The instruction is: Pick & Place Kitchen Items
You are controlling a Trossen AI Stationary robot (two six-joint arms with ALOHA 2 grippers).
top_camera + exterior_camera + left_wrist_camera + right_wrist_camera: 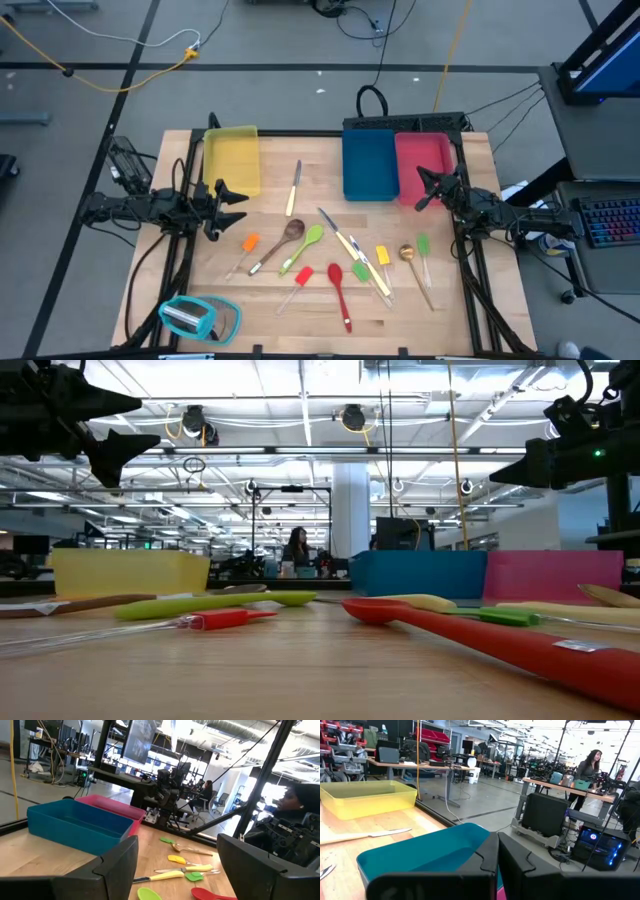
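Looking down from the high view, I see the kitchen items (335, 262) scattered mid-table, on the near side of the blue tray (368, 165), most with long axes diagonal; left gripper (236, 195) sits beside the yellow tray (231, 160), jaws spread and empty, nearest the orange spatula (246, 247). Right gripper (427, 188) hovers over the pink tray (424, 160), clenched on nothing. Low view: both grippers high above the utensils. Left wrist view: fingers (115, 865) wide apart, the utensils ahead on the near side of the blue tray. Right wrist view: jaws pressed together over the pink tray.
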